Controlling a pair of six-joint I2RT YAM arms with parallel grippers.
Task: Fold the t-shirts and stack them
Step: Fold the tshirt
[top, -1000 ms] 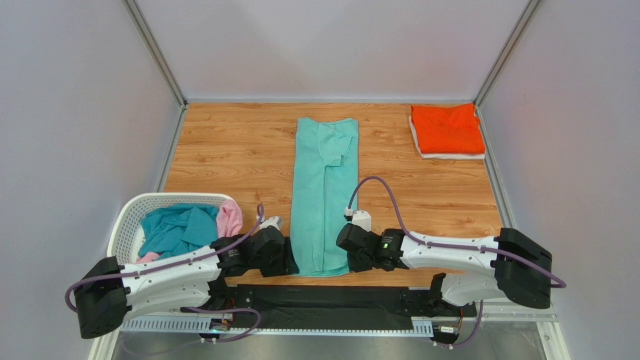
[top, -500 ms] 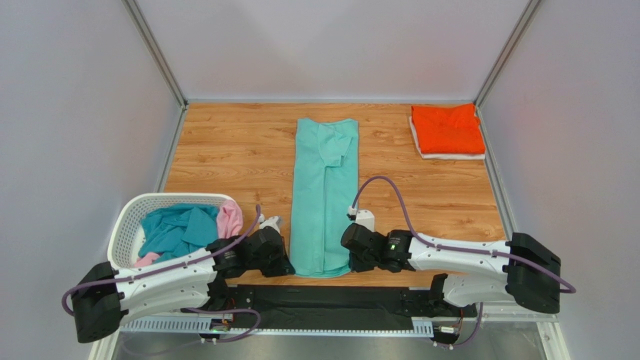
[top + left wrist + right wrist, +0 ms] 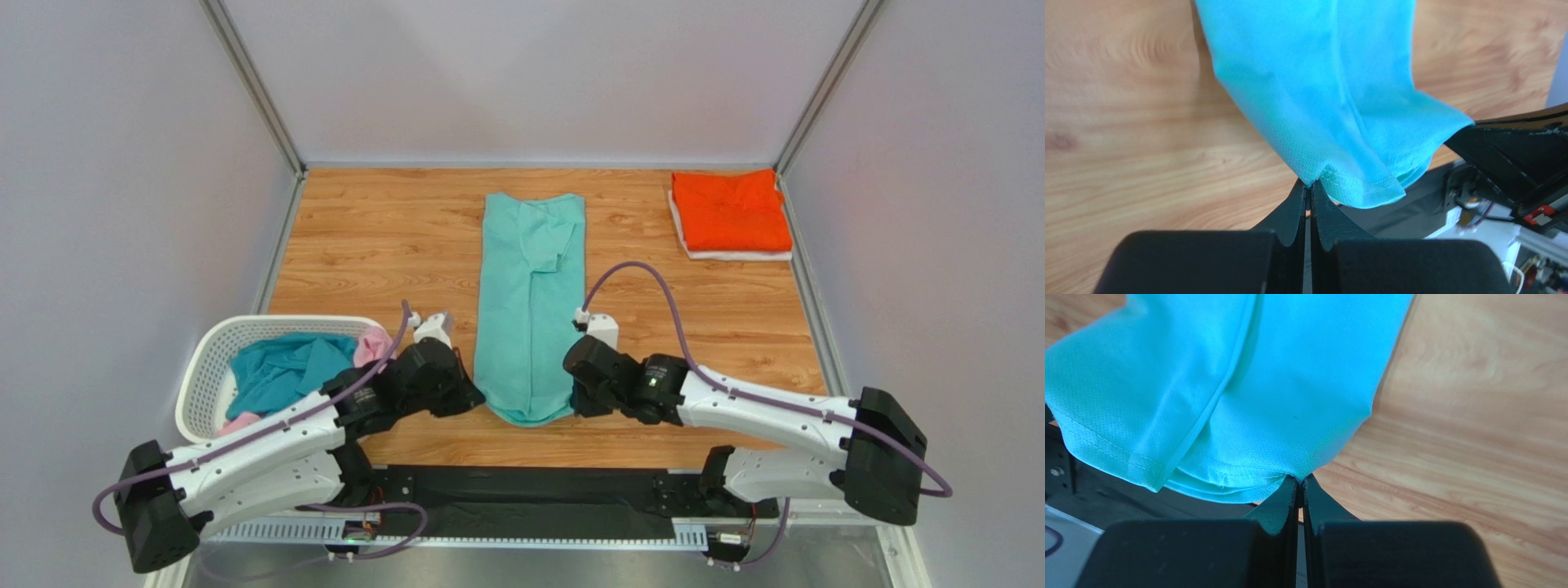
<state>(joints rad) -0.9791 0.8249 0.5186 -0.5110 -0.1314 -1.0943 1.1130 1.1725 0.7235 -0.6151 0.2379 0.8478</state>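
A mint-teal t-shirt [image 3: 530, 294] lies as a long narrow strip down the middle of the wooden table, sleeves folded in. My left gripper [image 3: 478, 401] is shut on its near left hem corner [image 3: 1315, 177]. My right gripper [image 3: 572, 398] is shut on the near right hem corner [image 3: 1293, 473]. Both corners are raised off the wood and the hem sags between them. A folded orange t-shirt [image 3: 731, 210] rests on a folded white one [image 3: 736, 255] at the far right corner. Darker teal-blue [image 3: 288, 371] and pink [image 3: 372, 352] t-shirts lie crumpled in the basket.
A white plastic laundry basket [image 3: 209, 368] stands at the near left, close beside my left arm. A black base rail [image 3: 528, 490] runs along the near edge. Grey walls close in the table on three sides.
The left gripper closed on the shirt's hem corner. Both grippers then rose and moved away from the near edge, lifting the hem off the table.
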